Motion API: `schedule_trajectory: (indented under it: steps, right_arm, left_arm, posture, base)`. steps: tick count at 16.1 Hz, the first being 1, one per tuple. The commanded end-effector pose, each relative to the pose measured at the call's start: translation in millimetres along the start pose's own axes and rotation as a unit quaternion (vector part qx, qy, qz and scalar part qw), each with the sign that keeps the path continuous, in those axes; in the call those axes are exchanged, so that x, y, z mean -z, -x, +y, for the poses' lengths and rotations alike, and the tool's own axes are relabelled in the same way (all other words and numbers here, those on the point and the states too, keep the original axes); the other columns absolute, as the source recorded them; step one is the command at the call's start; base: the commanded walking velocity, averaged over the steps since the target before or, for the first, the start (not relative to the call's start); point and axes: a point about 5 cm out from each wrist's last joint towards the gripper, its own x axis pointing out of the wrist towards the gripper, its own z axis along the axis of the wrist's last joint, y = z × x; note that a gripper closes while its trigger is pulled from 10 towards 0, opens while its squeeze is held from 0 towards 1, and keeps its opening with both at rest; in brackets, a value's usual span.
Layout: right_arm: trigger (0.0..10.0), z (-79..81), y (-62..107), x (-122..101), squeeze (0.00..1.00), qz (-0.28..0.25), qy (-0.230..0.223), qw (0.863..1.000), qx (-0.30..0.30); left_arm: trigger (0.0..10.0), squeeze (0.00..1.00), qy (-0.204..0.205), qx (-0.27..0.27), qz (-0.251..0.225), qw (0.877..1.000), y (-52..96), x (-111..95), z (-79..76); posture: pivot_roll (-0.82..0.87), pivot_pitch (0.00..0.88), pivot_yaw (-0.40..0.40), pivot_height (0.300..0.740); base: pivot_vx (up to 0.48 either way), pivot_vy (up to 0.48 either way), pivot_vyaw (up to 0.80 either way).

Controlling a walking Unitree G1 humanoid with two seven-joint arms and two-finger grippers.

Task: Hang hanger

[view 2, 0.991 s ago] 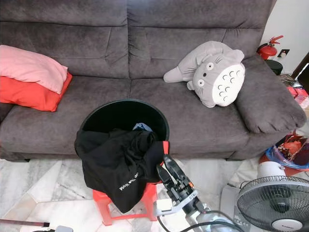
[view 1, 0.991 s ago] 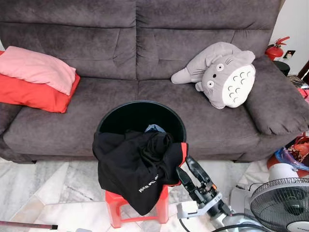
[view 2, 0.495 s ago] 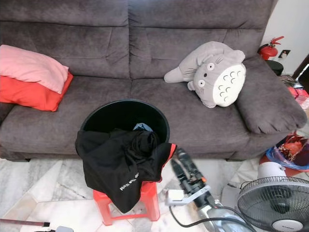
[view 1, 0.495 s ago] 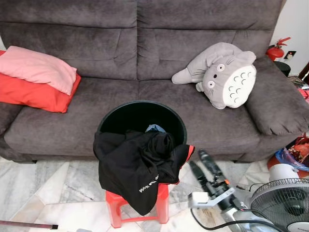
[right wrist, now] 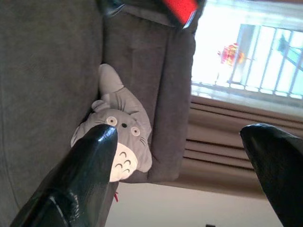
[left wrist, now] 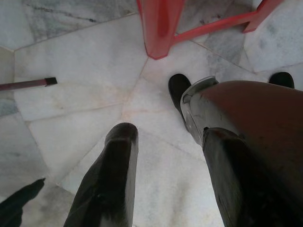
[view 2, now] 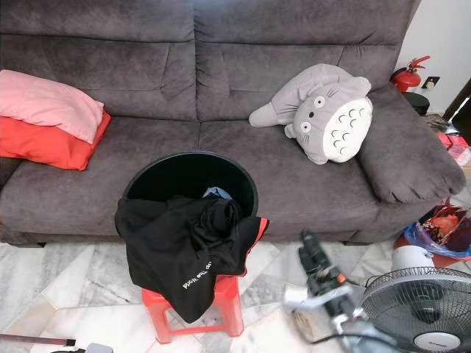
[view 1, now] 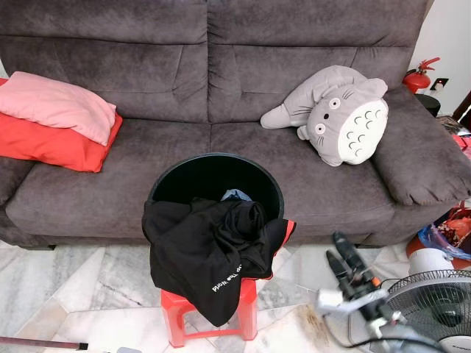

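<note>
A black shirt (view 1: 210, 257) drapes over the front rim of a black bin (view 1: 213, 173) that stands on a red stool (view 1: 176, 312). A red strip (view 1: 285, 232) peeks out at the shirt's right edge; I cannot tell whether it is a hanger. My right gripper (view 1: 335, 248) hovers open to the right of the stool, apart from the shirt, holding nothing. In the right wrist view its fingers (right wrist: 90, 156) spread wide toward the sofa. My left gripper (left wrist: 173, 137) hangs open above the marble floor near a stool leg (left wrist: 158, 28).
A grey sofa (view 1: 221, 88) stands behind the bin, with a pink pillow (view 1: 55, 103) on a red one at its left and a grey plush toy (view 1: 338, 114) at its right. A floor fan (view 1: 434, 309) is at the lower right. A dark rod (view 1: 40, 343) lies on the floor.
My right gripper has drawn away from the shirt's right edge, moving right and lower. The shirt, bin and stool stay put.
</note>
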Motion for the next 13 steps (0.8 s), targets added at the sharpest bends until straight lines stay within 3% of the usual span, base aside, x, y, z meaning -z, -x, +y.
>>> schedule_trajectory:
  steps: [1, 6, 9, 11, 13]
  right_arm:
    - [10.0, 4.6, 2.8, 3, 0.0, -0.011, 0.013, 1.0, -0.025]
    - [10.0, 2.3, -14.2, 4, 0.0, -0.135, 0.08, 0.986, -0.046]
    - [10.0, -1.1, -22.1, 0, 0.0, -0.179, 0.101, 0.978, -0.039]
    - [10.0, -5.8, -29.3, 5, 0.0, -0.17, 0.102, 0.979, -0.037]
    - [10.0, -10.8, -36.2, 18, 0.0, -0.121, 0.098, 0.987, -0.04]
  left_arm:
    - [10.0, 0.0, 0.004, 0.001, 0.021, 1.0, 2.7, 11, -0.2]
    - [10.0, 0.0, 0.008, -0.007, 0.021, 1.0, 2.8, 10, 3.0]
    - [10.0, 0.0, 0.007, -0.012, 0.025, 1.0, 3.5, 12, 5.8]
    - [10.0, 0.0, 0.006, -0.015, 0.023, 1.0, 3.8, 12, 7.4]
    - [10.0, 0.0, 0.005, -0.015, 0.023, 1.0, 3.8, 11, 8.2]
  posture:
    - [-0.02, 0.172, -0.001, 0.74]
    - [0.01, 0.169, -0.003, 0.74]
    - [0.01, 0.163, 0.003, 0.74]
    - [0.01, 0.162, 0.005, 0.74]
    - [0.02, 0.157, 0.005, 0.74]
  base:
    - [0.0, 0.0, 0.0]
    - [0.0, 0.0, 0.0]
    - [0.0, 0.0, 0.0]
    - [0.0, 0.0, 0.0]
    - [0.0, 0.0, 0.0]
